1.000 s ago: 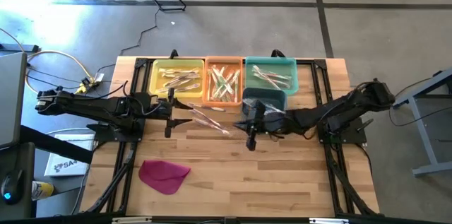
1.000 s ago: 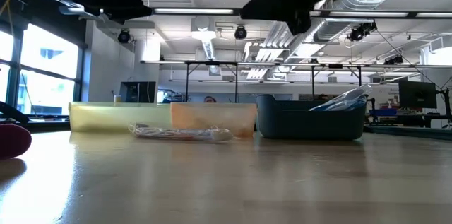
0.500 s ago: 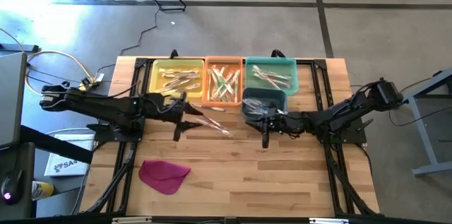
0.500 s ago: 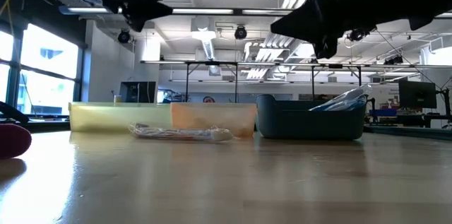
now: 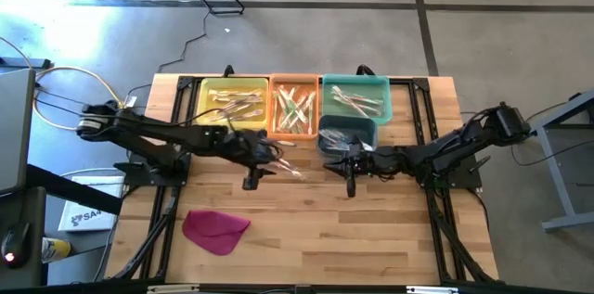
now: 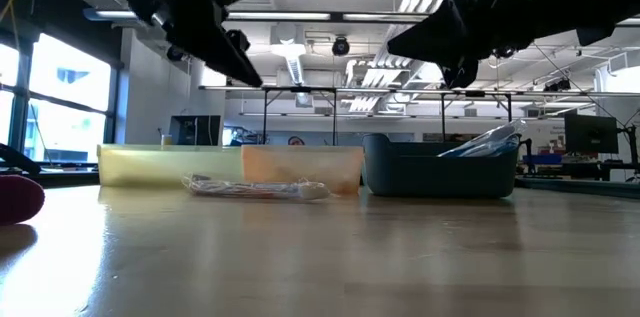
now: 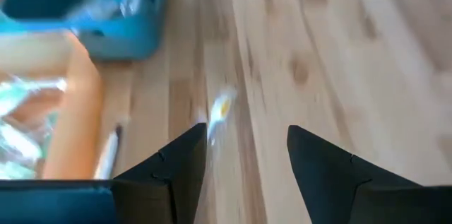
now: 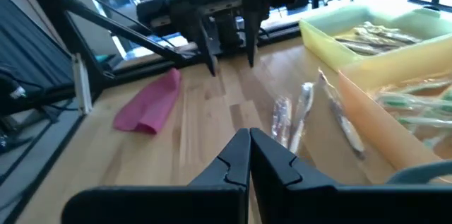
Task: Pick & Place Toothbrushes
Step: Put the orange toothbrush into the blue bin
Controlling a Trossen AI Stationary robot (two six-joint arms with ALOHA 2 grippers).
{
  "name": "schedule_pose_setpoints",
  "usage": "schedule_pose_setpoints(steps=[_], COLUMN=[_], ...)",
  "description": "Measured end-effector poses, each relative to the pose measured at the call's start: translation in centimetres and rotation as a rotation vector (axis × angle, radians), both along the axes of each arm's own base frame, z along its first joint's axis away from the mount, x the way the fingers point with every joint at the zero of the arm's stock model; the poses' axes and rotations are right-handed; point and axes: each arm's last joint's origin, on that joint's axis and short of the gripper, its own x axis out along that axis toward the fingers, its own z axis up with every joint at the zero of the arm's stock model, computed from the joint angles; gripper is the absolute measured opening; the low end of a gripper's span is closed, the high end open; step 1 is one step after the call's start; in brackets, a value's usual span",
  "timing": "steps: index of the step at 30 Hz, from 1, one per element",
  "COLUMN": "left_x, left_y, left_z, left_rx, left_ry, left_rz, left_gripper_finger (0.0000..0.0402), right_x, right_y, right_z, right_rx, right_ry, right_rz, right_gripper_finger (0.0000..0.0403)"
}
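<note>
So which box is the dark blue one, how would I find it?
Look at the row of three bins along the table's far edge: yellow, orange, teal. The dark blue box sits alone just in front of the teal one, nearer the table's middle. It is the only darker one and the only one out of the row.

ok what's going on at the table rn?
The left gripper hangs open over a few loose wrapped toothbrushes lying on the table in front of the orange bin, apparently lining up a pick. The right gripper is shut and empty, hovering by the dark blue bin. Yellow bin, orange bin and teal bin already hold toothbrushes.
</note>
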Motion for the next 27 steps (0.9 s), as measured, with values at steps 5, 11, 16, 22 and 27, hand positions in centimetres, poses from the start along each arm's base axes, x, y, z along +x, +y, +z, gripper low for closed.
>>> schedule_pose_setpoints(steps=[5,11,16,22,27], left_x=[0.8,1.3,2.0,2.6,2.9], left_y=[0.0,0.0,0.6,1.8,2.8], left_z=[-1.8,-3.8,-5.5,-7.6,-8.5], left_rx=[0.038,0.021,0.001,-0.003,-0.004], left_ry=[0.135,0.237,0.302,0.376,0.392], left_rz=[-0.027,0.013,0.1,0.145,0.181], left_gripper_finger=[0.0193,0.0193,0.0193,0.0193,0.0193], right_x=[0.0,0.0,0.0,-0.1,-0.1], right_y=[-0.2,-0.2,-0.2,-0.2,-0.2], right_z=[-0.2,-0.3,-0.4,-0.5,-0.7], right_rx=[-0.048,-0.051,-0.052,-0.05,-0.053], right_ry=[0.023,0.033,0.044,0.057,0.074], right_rz=[-0.009,-0.003,-0.001,-0.002,-0.001], right_gripper_finger=[0.0002,0.0002,0.0002,0.0002,0.0002])
